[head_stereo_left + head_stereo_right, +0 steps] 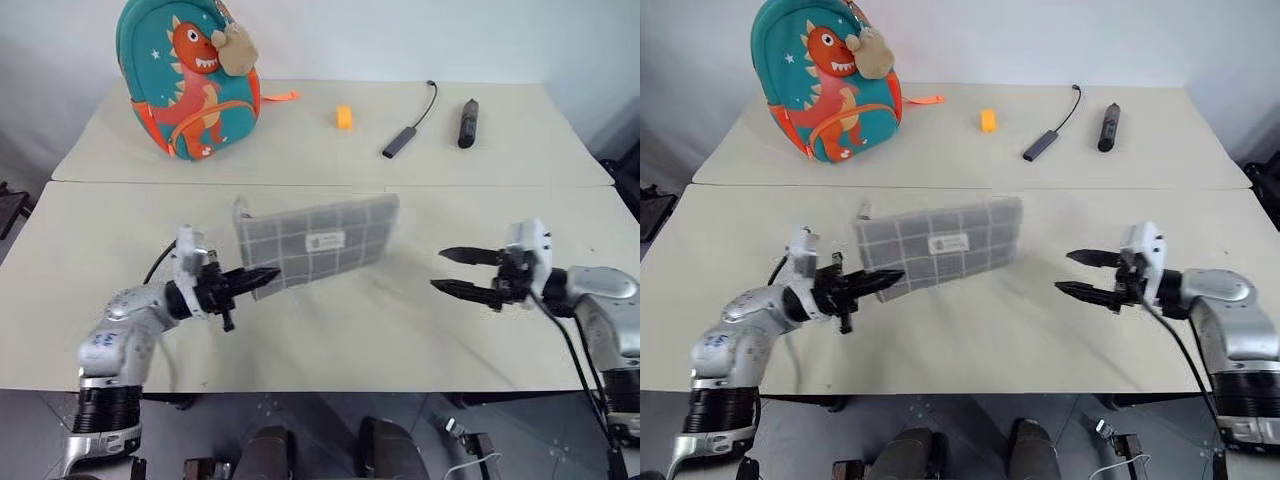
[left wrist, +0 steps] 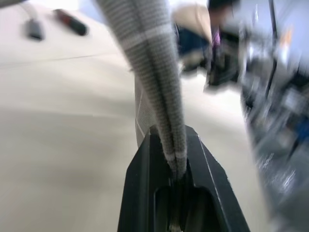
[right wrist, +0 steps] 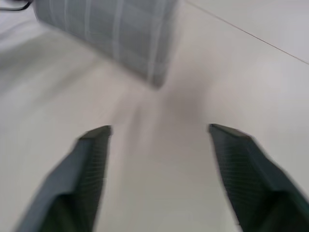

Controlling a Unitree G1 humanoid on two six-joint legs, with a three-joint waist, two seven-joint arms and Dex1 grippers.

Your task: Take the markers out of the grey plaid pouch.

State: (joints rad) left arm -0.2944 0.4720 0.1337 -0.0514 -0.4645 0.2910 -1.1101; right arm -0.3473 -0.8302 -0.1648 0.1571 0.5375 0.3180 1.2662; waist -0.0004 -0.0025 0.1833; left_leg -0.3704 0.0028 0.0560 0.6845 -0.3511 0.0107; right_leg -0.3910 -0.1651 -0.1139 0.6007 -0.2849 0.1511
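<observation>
Grey plaid pouch (image 1: pixel 318 240) hangs pinched in level left gripper (image 1: pixel 262 278).

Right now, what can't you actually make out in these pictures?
- Markers: hidden inside the grey plaid pouch, its fabric covers everything; head views.
- Pouch opening: open or closed, too small to tell where the left gripper pinches the edge.
- Pouch label: print too small, head views.
- Room behind the pouch: blurred, left wrist view.
- Pouch's far end: cut off by the edge beyond the open right gripper.
</observation>
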